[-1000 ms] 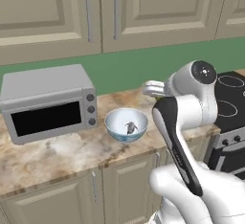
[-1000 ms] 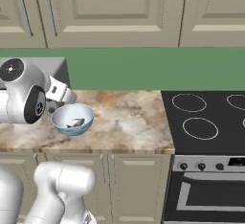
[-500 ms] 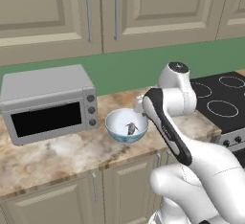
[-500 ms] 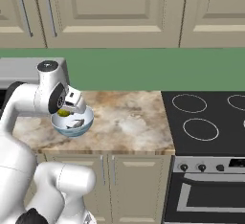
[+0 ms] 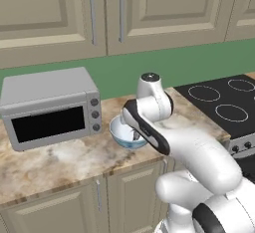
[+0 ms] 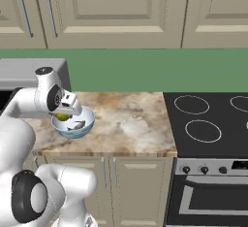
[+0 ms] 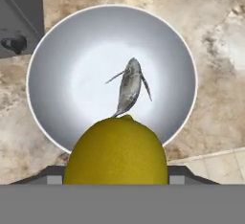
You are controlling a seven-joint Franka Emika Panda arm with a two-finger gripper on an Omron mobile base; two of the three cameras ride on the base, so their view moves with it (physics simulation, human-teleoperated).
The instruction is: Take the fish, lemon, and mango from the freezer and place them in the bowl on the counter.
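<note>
My gripper point(image 6: 63, 115) is shut on the lemon point(image 7: 117, 151), a yellow-olive fruit held just above the near rim of the pale blue-white bowl point(image 7: 52, 98). The lemon point(image 6: 62, 117) hides the fingertips in the hand view. The small silvery fish point(image 7: 130, 86) lies in the middle of the bowl point(image 6: 88, 122), tail toward me. The bowl point(image 5: 119, 136) stands on the marbled counter point(image 6: 131, 124), partly behind my forearm in the left base view. The mango and the freezer are out of view.
A grey microwave point(image 5: 50, 107) stands on the counter just left of the bowl, and its corner point(image 7: 19, 22) shows in the hand view. The black stovetop point(image 6: 208, 119) lies to the right. Cream wall cabinets point(image 5: 119, 13) hang above.
The arm has swung from a raised pose down and left to the bowl, bringing the lemon just above its rim. The fish and the bowl have not moved.
</note>
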